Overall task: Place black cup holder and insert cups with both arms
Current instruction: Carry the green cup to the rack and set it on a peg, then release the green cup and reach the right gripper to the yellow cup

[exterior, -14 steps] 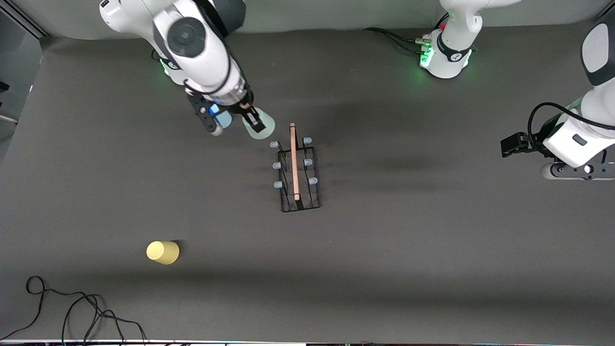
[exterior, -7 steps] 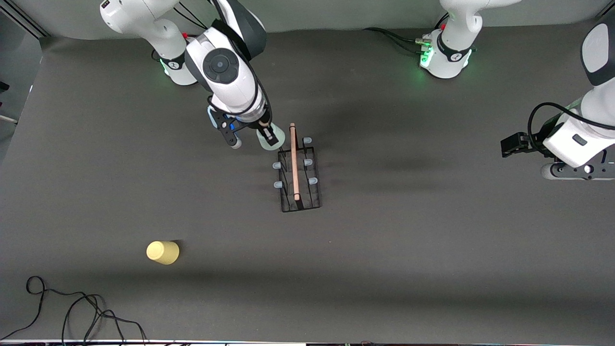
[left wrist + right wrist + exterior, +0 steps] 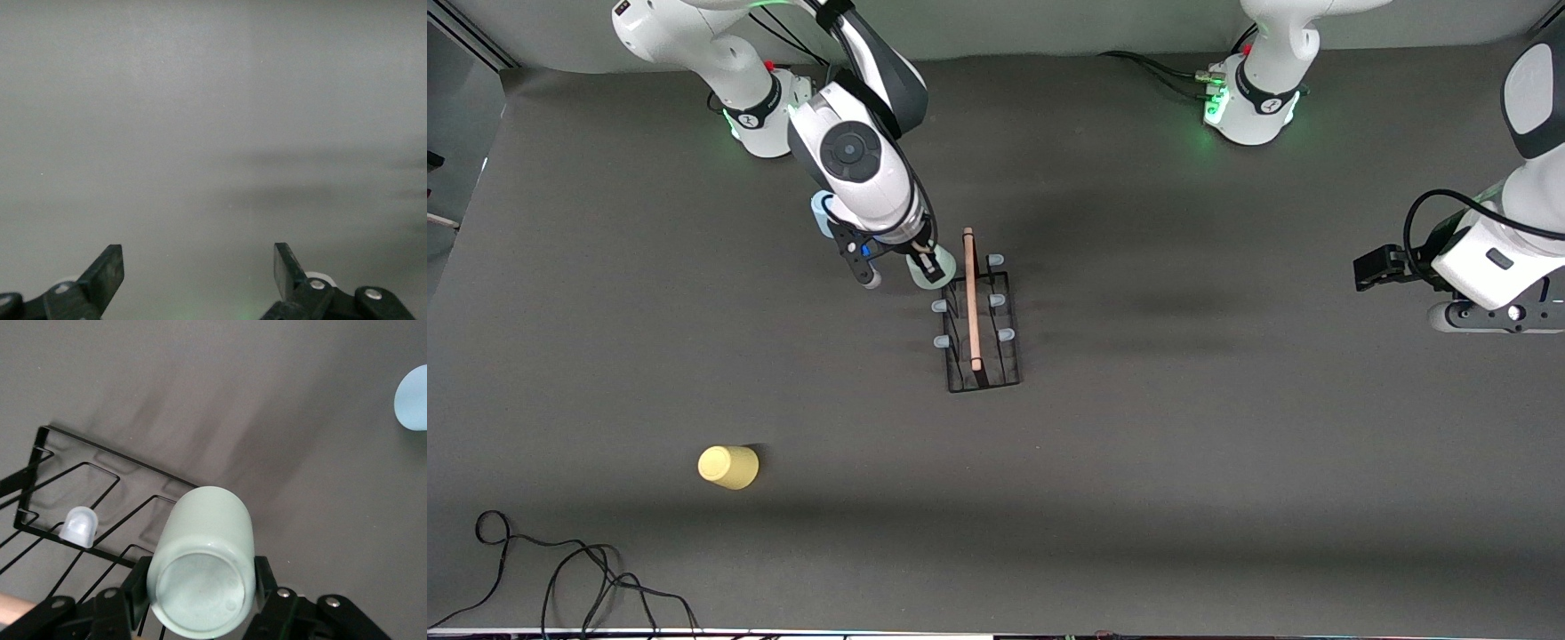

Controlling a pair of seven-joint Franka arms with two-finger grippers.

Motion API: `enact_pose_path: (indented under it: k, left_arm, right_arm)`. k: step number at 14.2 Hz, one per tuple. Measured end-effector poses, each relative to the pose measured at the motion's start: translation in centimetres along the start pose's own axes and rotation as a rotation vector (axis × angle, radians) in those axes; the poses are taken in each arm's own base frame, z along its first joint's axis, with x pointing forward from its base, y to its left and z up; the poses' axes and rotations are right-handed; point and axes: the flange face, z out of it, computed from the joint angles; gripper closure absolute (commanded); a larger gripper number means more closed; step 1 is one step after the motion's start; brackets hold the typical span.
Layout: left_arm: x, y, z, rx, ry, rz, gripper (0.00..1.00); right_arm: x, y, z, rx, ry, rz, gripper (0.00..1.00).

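Front view high, facing robots; wrist views close, downward; front and right wrist share black cup holder (image 3: 980,324) (image 3: 80,513).

Right hand (image 3: 925,264) clamped on a cup; left hand (image 3: 199,273) waits, spread wide.

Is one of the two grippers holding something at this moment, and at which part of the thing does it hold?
The right gripper holds the pale green cup by its sides near the closed base, over the black cup holder. The left gripper waits open, holding nothing.
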Motion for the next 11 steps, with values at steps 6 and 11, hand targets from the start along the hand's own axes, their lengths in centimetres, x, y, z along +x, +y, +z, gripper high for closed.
enact_pose_path:
  k: [6,11]
  left_arm:
    - [0.0,0.0,0.0,0.0,0.0,0.0,0.0]
    - [0.0,0.0,0.0,0.0,0.0,0.0,0.0]
  right_arm:
    - [-0.7,-1.1,-1.0,0.017,-0.003,-0.003,0.0]
    - [2.3,-3.0,-12.1,-0.051,0.042,-0.051,0.0]
